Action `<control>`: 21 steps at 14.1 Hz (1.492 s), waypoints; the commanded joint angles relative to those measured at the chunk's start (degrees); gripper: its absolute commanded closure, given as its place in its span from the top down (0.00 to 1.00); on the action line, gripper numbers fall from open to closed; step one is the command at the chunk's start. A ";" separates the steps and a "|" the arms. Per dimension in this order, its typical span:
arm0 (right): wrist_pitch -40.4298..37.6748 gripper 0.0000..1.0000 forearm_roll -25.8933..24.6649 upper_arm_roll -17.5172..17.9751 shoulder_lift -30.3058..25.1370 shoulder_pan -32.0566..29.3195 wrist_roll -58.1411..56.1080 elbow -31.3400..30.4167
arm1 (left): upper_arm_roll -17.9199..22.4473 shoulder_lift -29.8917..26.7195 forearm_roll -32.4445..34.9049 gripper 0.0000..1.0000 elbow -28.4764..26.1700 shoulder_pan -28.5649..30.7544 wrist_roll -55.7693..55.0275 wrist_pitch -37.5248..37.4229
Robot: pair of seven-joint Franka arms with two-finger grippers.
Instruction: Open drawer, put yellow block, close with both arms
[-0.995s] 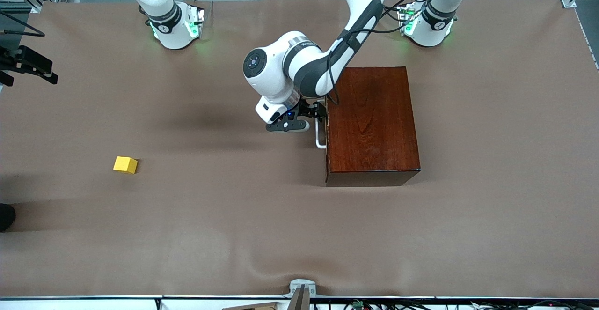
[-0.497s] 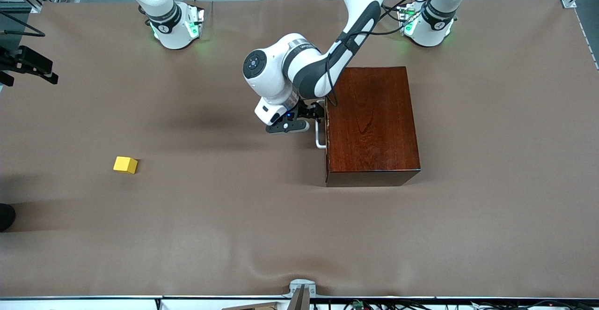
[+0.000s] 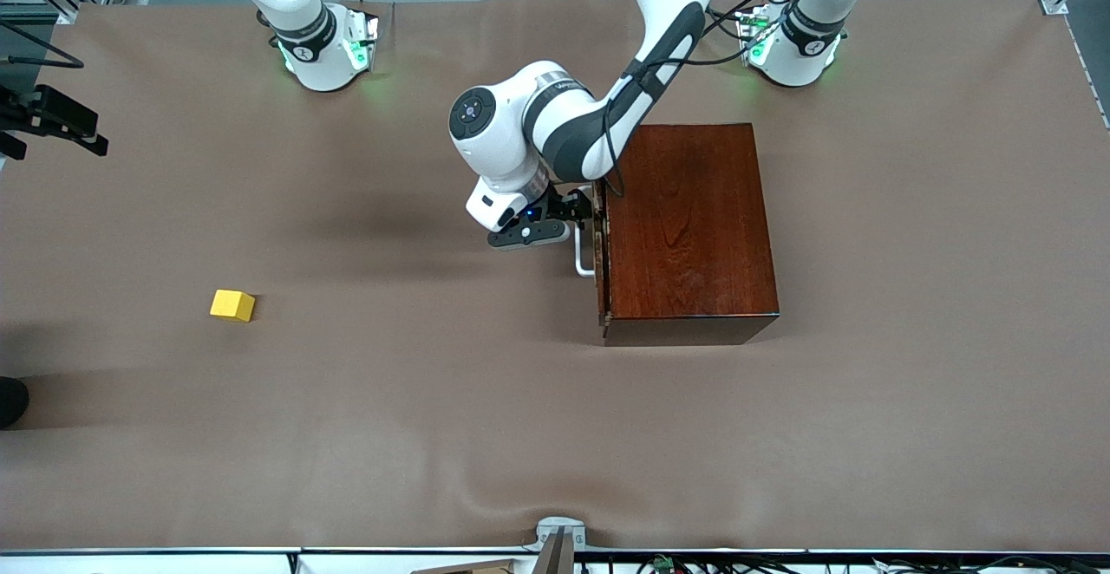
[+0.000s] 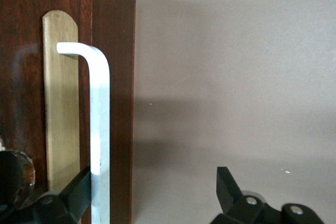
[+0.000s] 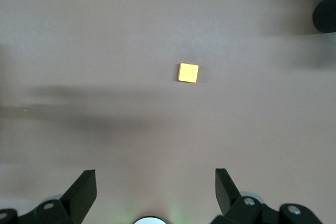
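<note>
The mahogany box stands near the left arm's base. Its drawer front sticks out a sliver, with the white bar handle on it. My left gripper is open at the handle. In the left wrist view the gripper has one finger tucked between the white bar and the drawer front; the other finger is off to the side over bare table. The yellow block lies toward the right arm's end. My right gripper is open high above the block; it shows at the left edge of the front view.
A brown cloth covers the table. At the edge of the right arm's end, a dark round thing lies nearer the camera.
My left gripper has shifted a little toward the right arm's end, and the handle and drawer front have come out of the box by a sliver. The block has not moved.
</note>
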 commanded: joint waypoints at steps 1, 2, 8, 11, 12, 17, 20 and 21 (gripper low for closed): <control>-0.17 1.00 -0.30 0.01 -0.24 -0.15 -0.41 -0.43 | -0.13 1.55 -2.54 1.00 2.16 -0.51 -1.97 3.37; -0.17 1.00 -0.30 0.09 -0.24 -0.15 -0.41 -0.34 | -0.13 1.55 -2.72 1.00 2.16 -0.60 -2.06 3.99; -0.17 1.00 -0.30 0.01 -0.24 -0.24 -0.41 -0.43 | -0.48 1.55 -2.99 1.00 3.48 -1.22 -3.12 6.28; -0.17 1.00 -0.30 0.01 -0.24 -0.24 -0.41 -0.43 | -0.48 1.64 -3.69 1.00 3.57 -1.74 -3.38 7.60; -0.17 1.00 -0.30 0.01 -0.24 -0.24 -0.41 -0.43 | -0.48 1.64 -4.04 1.00 3.57 -1.74 -3.47 8.03; -0.17 1.00 -0.30 0.01 -0.24 -0.33 -0.41 -0.43 | -0.31 2.87 -4.83 1.00 4.18 -1.66 -4.44 11.55; -0.17 1.00 -0.30 0.01 -0.24 -0.24 -0.41 -0.43 | -0.22 3.31 -5.01 1.00 5.50 -1.57 -4.44 12.69; -0.17 1.00 -0.30 0.01 -0.24 -0.33 -0.41 -0.43 | -0.04 3.75 -5.71 1.00 6.64 -1.57 -4.44 12.70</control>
